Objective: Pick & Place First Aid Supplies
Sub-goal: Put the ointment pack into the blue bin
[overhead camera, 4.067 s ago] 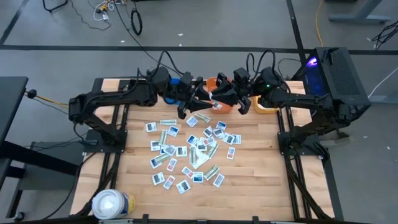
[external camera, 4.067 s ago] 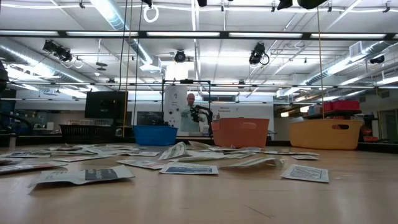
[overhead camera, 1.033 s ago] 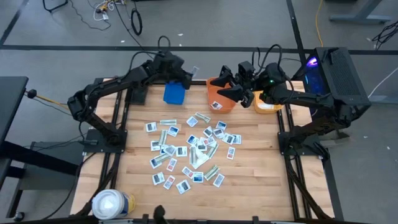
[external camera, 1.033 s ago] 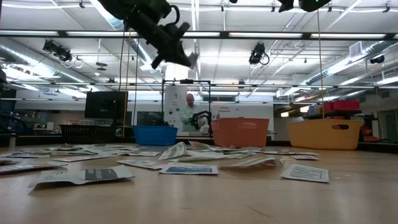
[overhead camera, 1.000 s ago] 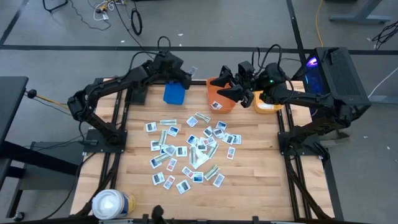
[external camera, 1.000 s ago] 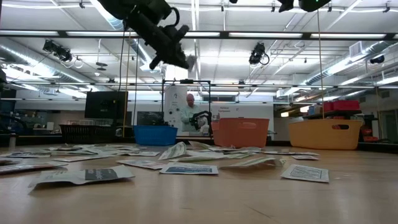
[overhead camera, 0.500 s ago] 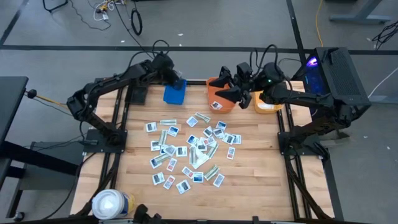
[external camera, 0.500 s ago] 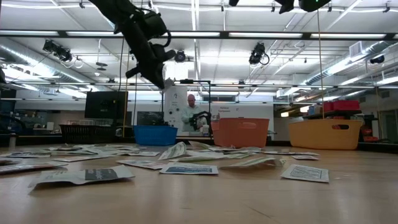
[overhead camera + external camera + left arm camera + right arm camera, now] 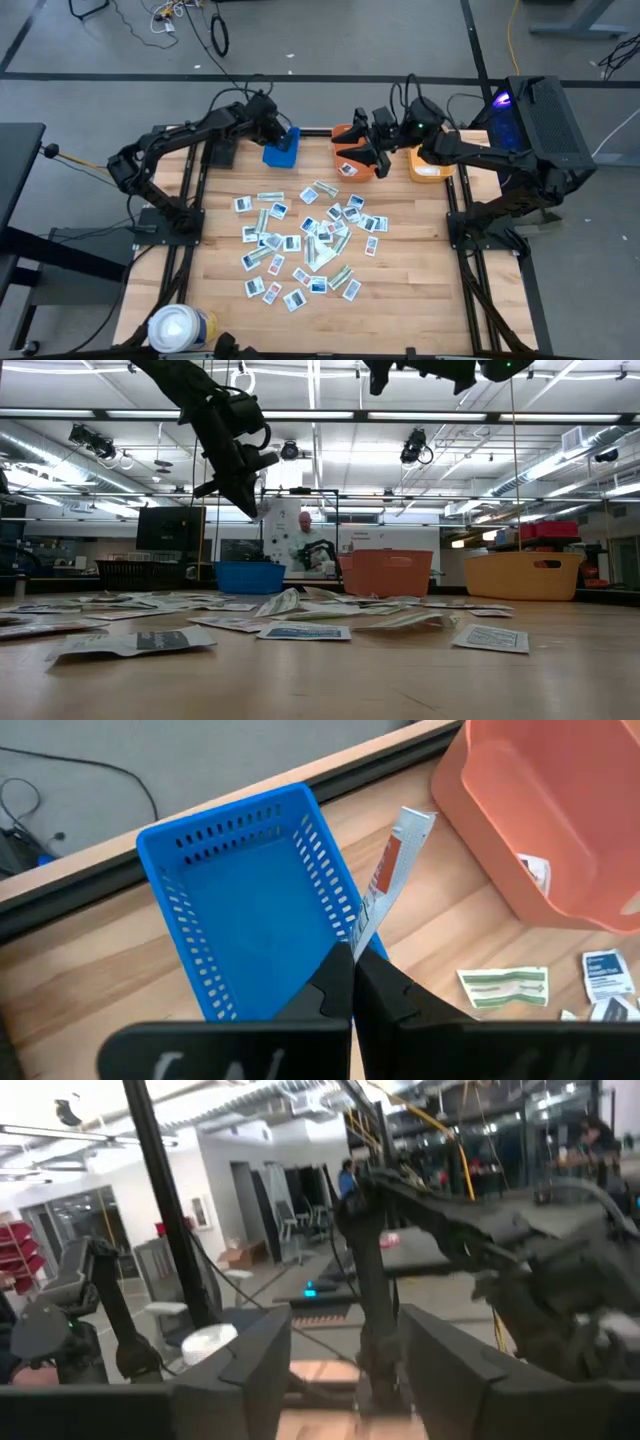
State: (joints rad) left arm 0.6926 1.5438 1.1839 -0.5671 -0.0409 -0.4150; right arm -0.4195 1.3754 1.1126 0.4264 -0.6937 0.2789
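Since a second ago your left pincer (image 9: pixel 352 952) has dropped from above the blue bin's far side to hang over that bin's (image 9: pixel 281 147) rim, and your right pincer (image 9: pixel 352 141) has stayed over the orange bin (image 9: pixel 357 160).

Your wooden worktop (image 9: pixel 420 290) carries four bins along its far edge: black, blue, orange, and a yellow bin (image 9: pixel 428 165) under the right arm. A large white-lidded tub (image 9: pixel 180 328) stands at the near left corner.

Most first aid packets (image 9: pixel 310 240) lie scattered flat across the worktop's middle, well apart from the bins; one white packet (image 9: pixel 535 872) lies inside the orange bin.

Your left pincer is pressed together, pinching a white packet with red print (image 9: pixel 392 865) by its end, tilted over the blue bin's wall. Your right pincer's fingers (image 9: pixel 258 1342) stand spread, with nothing visible between them.
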